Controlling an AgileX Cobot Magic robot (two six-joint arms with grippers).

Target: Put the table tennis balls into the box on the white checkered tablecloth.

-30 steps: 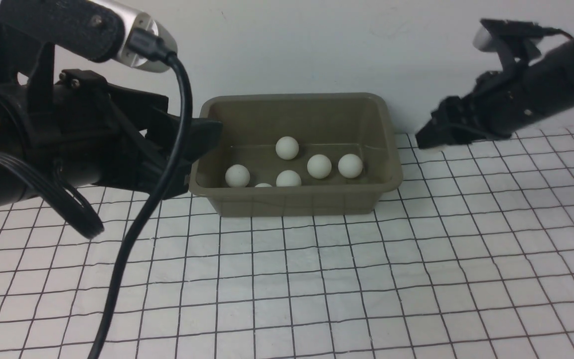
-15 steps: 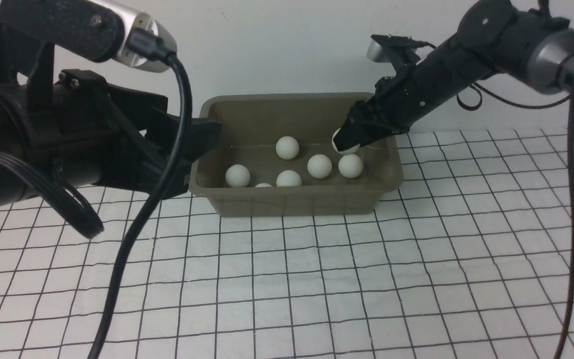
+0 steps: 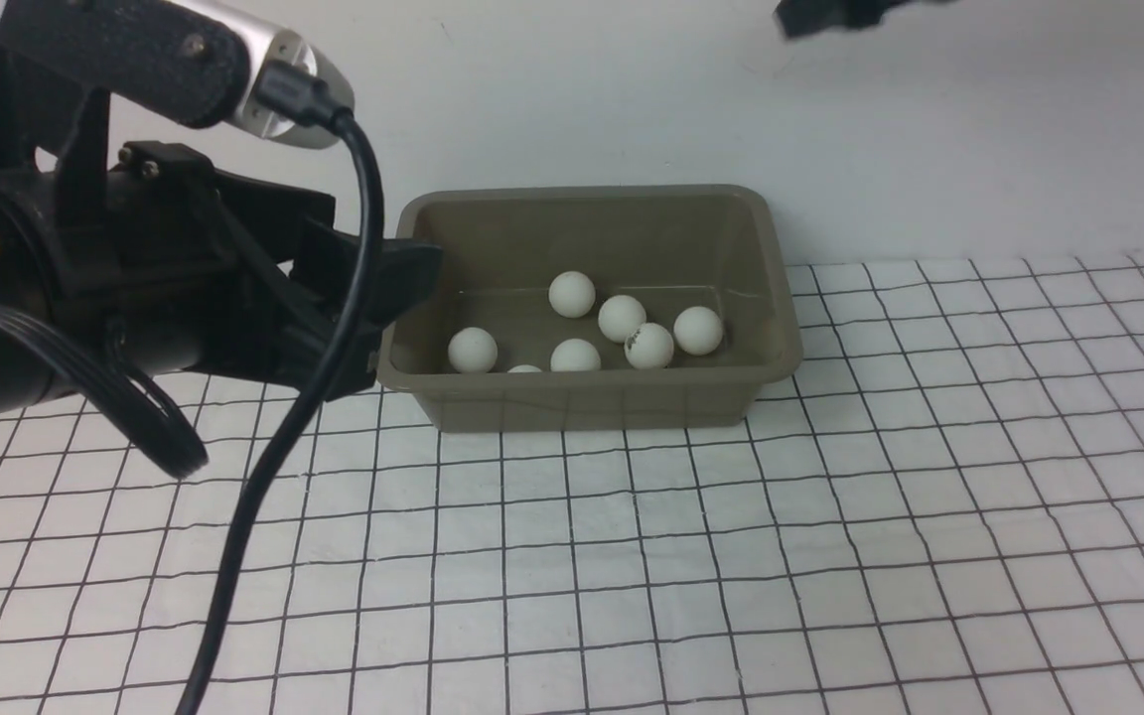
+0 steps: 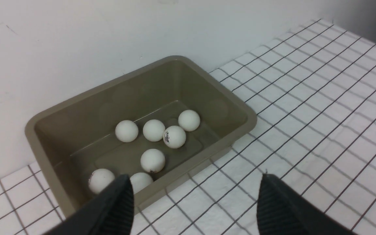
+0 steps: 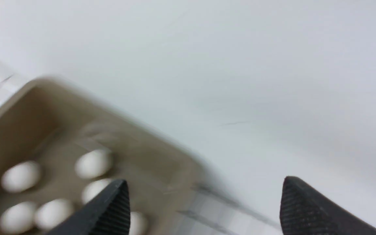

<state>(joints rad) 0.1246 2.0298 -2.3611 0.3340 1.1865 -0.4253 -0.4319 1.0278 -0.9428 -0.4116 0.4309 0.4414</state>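
The olive-grey box (image 3: pixel 582 193) stands at the back of the white checkered tablecloth (image 3: pixel 731 546), against the wall. Several white table tennis balls lie inside it, one with a dark printed mark (image 3: pixel 649 346) (image 4: pixel 174 136). My left gripper (image 3: pixel 388 318) (image 4: pixel 194 182) hovers open and empty just left of the box, beside its left rim. My right gripper (image 5: pixel 204 184) is open and empty, high above the box's right end. In the front view only a dark bit of the right arm (image 3: pixel 830 15) shows at the top edge.
A white wall (image 3: pixel 929 149) rises right behind the box. The left arm's black cable (image 3: pixel 264 497) hangs down over the cloth at the front left.
The right gripper came over the box's right end with a ball, opened, and rose up out of the front view. The marked ball now lies in the box; a neighbouring ball shifted left.
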